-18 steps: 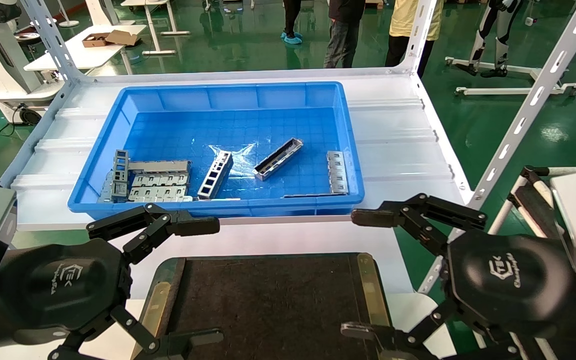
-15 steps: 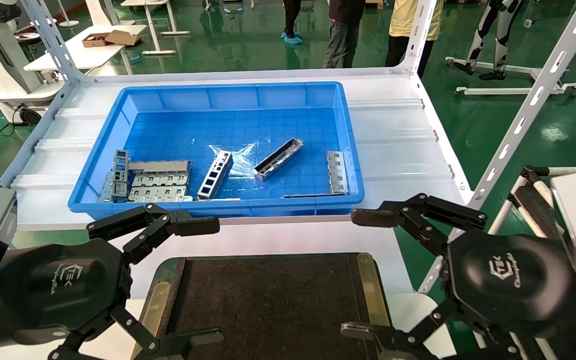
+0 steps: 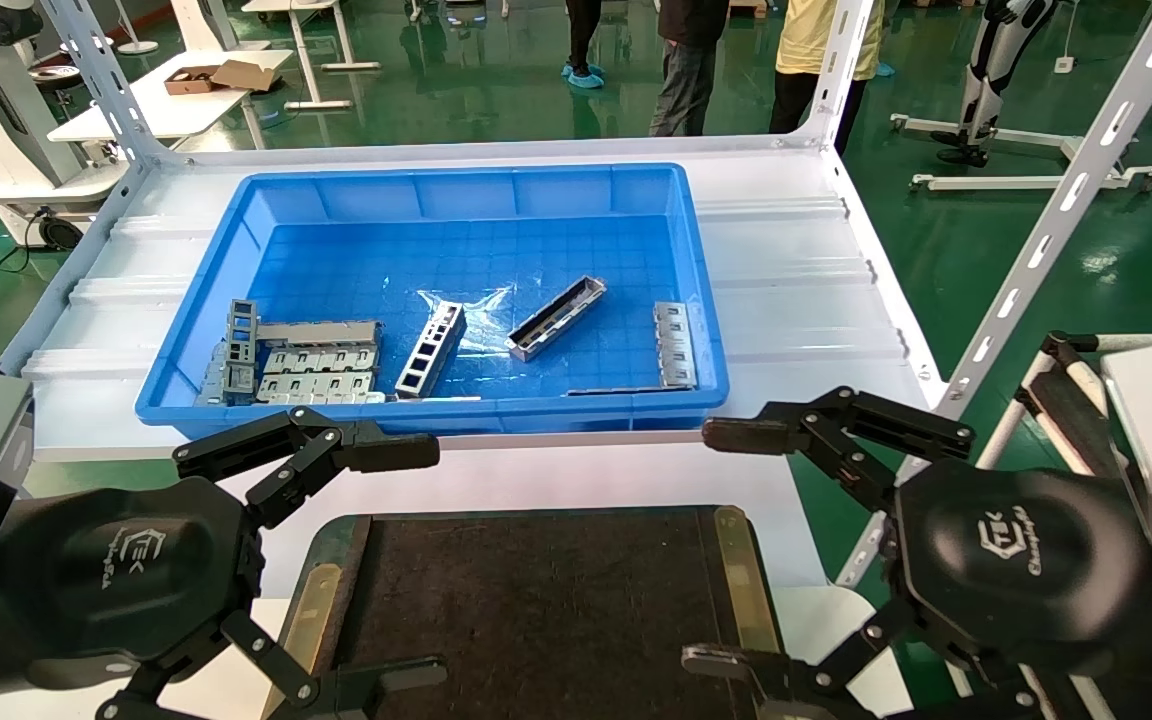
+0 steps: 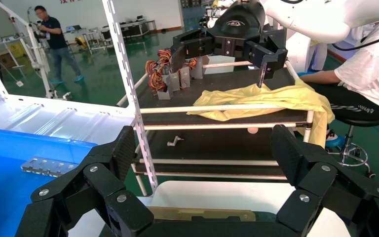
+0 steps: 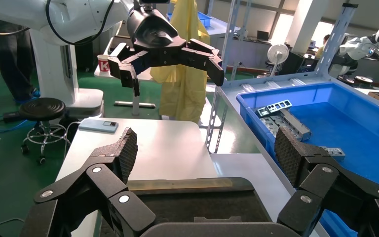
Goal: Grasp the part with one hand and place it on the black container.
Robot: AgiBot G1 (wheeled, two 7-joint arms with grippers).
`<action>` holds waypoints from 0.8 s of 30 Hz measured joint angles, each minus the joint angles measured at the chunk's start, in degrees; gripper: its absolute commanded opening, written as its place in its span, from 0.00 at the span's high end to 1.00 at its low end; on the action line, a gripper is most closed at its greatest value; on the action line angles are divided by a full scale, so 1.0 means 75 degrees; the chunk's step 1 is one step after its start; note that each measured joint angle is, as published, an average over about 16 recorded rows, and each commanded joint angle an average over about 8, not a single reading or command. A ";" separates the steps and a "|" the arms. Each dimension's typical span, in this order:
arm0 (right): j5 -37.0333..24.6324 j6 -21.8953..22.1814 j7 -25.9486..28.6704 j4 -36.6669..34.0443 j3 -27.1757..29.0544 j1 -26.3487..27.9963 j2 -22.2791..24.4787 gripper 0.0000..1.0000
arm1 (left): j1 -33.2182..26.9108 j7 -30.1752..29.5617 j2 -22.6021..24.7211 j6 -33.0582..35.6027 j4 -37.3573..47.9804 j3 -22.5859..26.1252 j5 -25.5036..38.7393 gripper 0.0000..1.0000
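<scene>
Two black grippers hover over the near edge of a white workbench (image 3: 576,480), neither holding anything. The left gripper (image 3: 391,565) hangs at the left side of the black container (image 3: 536,610), its fingers (image 3: 386,452) spread wide apart; the right gripper (image 3: 736,545) mirrors it at the container's right side, its fingers (image 3: 746,434) equally wide. The container, a flat tray with a matte black surface and brass-coloured strips (image 3: 733,575) along its two sides, lies bare between them. Beyond it sits a big blue bin (image 3: 436,190), and the part (image 3: 556,317), a narrow grey metal channel bar with an open boxy end, lies on the bin floor right of centre, angled with its boxy end toward the far right. Just to its left rests a ladder-like grey strip (image 3: 431,350), apart from the part; a cluster of slotted grey plates (image 3: 301,365) fills the bin's near left corner, and another slotted plate (image 3: 674,343) lies by the right wall. From the right wrist view, the part (image 5: 292,123) is hidden behind a finger, though well apart from both grippers. People stand on the green floor (image 3: 496,80) behind the bench.
</scene>
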 measured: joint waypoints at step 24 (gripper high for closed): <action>0.0000 0.0000 0.0000 0.0000 0.0000 0.0000 0.0000 0.00 | 0.0000 0.0000 0.0000 0.0000 0.0000 0.0000 0.0000 0.00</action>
